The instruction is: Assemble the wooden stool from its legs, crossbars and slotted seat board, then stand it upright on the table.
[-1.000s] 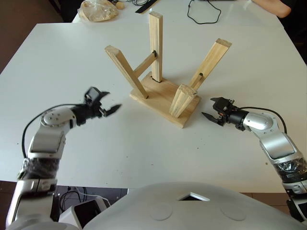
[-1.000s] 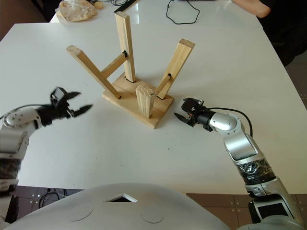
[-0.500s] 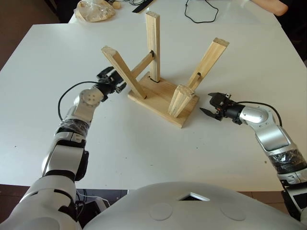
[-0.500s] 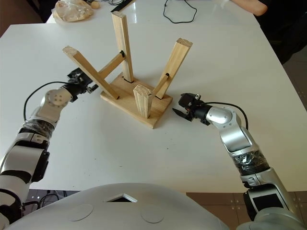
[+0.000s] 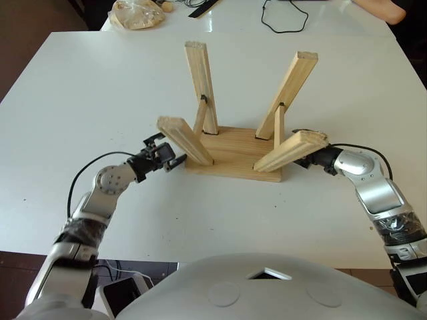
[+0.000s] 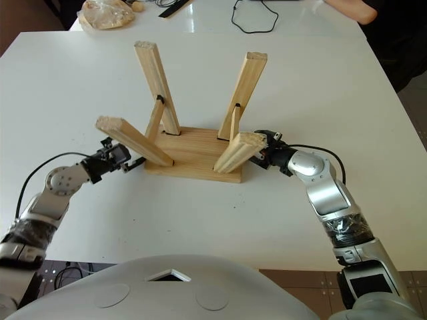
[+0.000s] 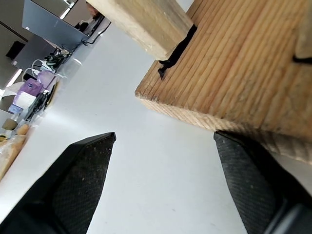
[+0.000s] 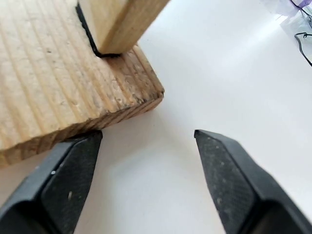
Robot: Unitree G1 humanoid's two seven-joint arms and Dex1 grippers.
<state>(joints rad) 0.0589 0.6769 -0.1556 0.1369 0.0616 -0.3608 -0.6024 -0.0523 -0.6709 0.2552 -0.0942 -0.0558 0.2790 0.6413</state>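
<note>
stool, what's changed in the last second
The stool has swung round on the table: its seat board, slanted before, now lies square to the robot. The left gripper came in from the open table to the board's left corner; the right gripper closed in on its right corner. Both stay open. The stool still rests legs up.

Head eyes look down over the table [image 5: 80, 80]; wrist cameras (very close) face the seat board [image 7: 243, 63].

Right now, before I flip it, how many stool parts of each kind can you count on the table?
Legs: 4
Crossbars: 2
Seat board: 1
Total: 7
</note>
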